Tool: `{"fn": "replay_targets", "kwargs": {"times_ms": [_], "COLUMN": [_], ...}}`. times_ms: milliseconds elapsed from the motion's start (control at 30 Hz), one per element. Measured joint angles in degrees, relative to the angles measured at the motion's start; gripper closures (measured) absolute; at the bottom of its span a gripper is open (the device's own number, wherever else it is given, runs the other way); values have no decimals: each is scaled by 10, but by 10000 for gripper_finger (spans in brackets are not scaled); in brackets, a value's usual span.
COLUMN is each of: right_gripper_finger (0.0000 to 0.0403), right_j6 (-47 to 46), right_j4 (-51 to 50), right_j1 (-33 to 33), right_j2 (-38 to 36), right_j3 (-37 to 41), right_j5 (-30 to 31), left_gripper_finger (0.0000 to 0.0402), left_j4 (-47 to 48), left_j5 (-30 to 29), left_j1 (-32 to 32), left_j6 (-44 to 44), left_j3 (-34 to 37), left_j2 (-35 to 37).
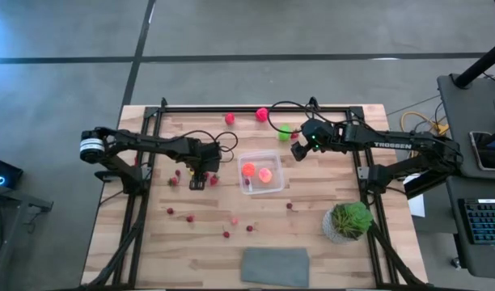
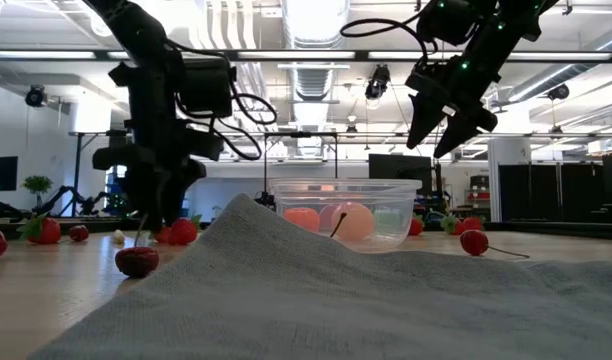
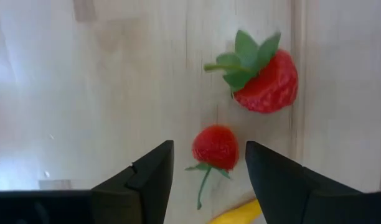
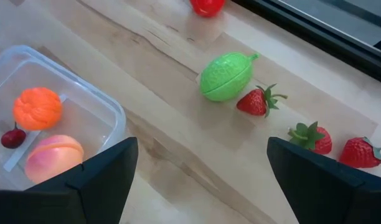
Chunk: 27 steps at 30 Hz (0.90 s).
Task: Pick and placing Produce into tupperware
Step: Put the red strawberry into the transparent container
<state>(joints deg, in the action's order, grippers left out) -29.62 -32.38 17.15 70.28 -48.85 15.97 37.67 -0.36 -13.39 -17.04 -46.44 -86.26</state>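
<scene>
From low down, the grey cloth (image 2: 286,290) hides much of my bench and the tupperware's (image 2: 348,212) base; in the left wrist view a yellow piece (image 3: 237,213) is cut off.

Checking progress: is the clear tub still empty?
No. The tub holds an orange fruit, a peach piece and a cherry.

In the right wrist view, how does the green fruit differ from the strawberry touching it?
The green fruit is bumpy, oval and clearly larger; the strawberry is red, smaller and pointed. The strawberry carries a spiky green leaf cap, while the green fruit has only a small nub at one end. Both lie on the bare table, outside the tupperware, beyond the open right gripper.
</scene>
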Motion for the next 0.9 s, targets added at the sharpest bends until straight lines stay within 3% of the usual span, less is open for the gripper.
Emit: {"fn": "replay_targets", "kwargs": {"times_ms": [433,733,900], "right_gripper_finger": [53,53,53], "right_j6": [3,3,3], "right_j4": [-1,-1,-1], "right_j1": [0,0,0], "right_j2": [0,0,0], "right_j3": [-1,-1,-1], "right_j5": [1,1,1], "left_gripper_finger": [220,291,306], "left_j4": [-12,-14,-12], "left_j5": [-15,-19,-19], "left_j1": [0,1,0], "left_j6": [1,1,1], "left_j3": [2,8,6], "left_j2": [-24,-23,-23]}}
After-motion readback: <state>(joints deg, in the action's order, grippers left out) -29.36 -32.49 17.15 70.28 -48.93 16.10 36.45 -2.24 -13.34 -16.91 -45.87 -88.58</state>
